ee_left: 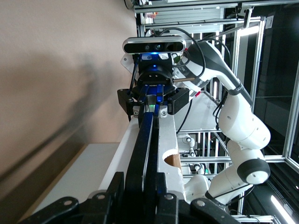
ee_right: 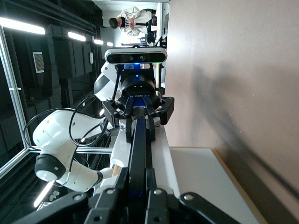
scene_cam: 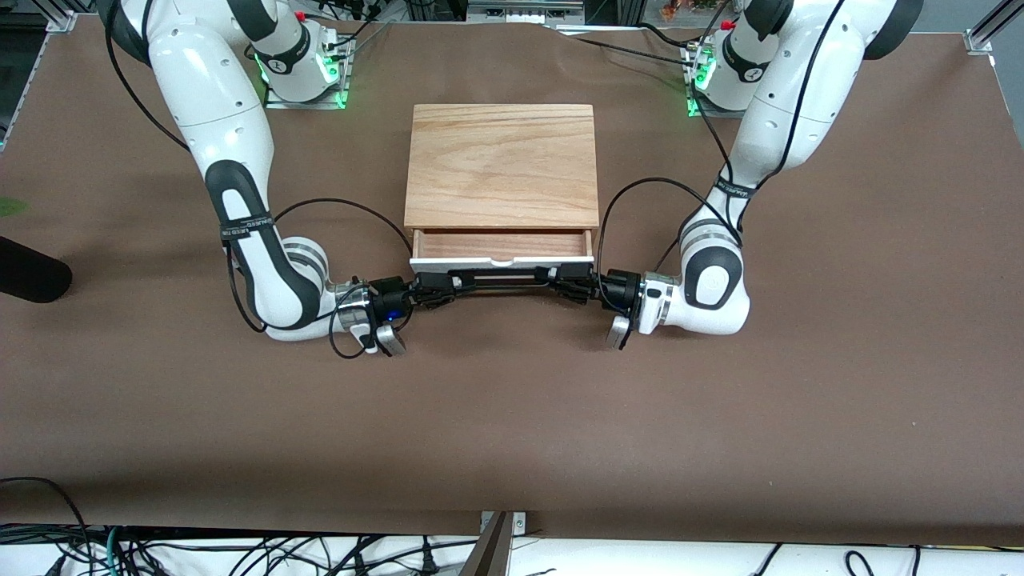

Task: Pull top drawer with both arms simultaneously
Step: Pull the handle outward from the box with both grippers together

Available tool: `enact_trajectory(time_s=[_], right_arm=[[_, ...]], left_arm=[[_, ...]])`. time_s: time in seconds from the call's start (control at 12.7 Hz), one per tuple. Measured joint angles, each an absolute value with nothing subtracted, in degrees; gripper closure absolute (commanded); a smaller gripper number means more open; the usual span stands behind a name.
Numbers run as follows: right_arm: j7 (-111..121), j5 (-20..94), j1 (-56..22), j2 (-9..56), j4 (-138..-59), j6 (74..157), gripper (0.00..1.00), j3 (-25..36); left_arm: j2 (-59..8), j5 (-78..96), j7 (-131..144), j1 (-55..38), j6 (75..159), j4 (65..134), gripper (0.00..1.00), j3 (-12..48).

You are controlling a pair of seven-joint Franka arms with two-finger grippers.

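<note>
the top drawer (scene_cam: 502,244) is partly out of the cabinet (scene_cam: 502,164). the left gripper (scene_cam: 570,282) and right gripper (scene_cam: 432,290) are each clamped on an end of the handle (scene_cam: 502,277) running between them. mid-pull; next calls for an even, matched draw.

Both arms white w/ glossy rounded shells, black bands at joints, small round holes along the links. Left arm (scene_cam: 768,128) and right arm (scene_cam: 216,120): black cables looped alongside, silver wrist rings, black labelled strap on forearm, green lights at bases.
</note>
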State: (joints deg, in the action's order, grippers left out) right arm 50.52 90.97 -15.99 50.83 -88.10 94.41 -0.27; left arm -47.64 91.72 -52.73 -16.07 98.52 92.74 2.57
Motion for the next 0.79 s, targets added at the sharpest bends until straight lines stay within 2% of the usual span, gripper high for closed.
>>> enact_trajectory(time_s=[0.47,0.55,0.63,0.71,0.79], right_arm=[[47.81,90.9,-15.4,54.46,-81.12,95.21,0.87,-0.3],[47.63,90.9,-15.3,54.99,-80.22,95.2,0.87,-0.32],[47.46,90.87,-15.21,55.44,-79.41,95.19,0.87,-0.33],[47.3,90.87,-15.12,55.9,-78.59,95.23,0.87,-0.35],[47.1,90.88,-15.0,56.24,-77.88,95.52,0.88,-0.4]], left_arm=[[-50.07,91.71,-47.68,-16.11,100.06,87.3,1.0,1.99],[-50.37,91.71,-47.4,-16.12,100.23,86.62,0.87,1.91],[-50.62,91.7,-46.9,-16.18,100.37,86.03,0.57,1.81],[-50.85,91.7,-46.27,-16.31,100.58,85.41,0.01,1.64],[-50.93,91.7,-45.88,-16.4,100.86,84.74,0.0,1.63]])
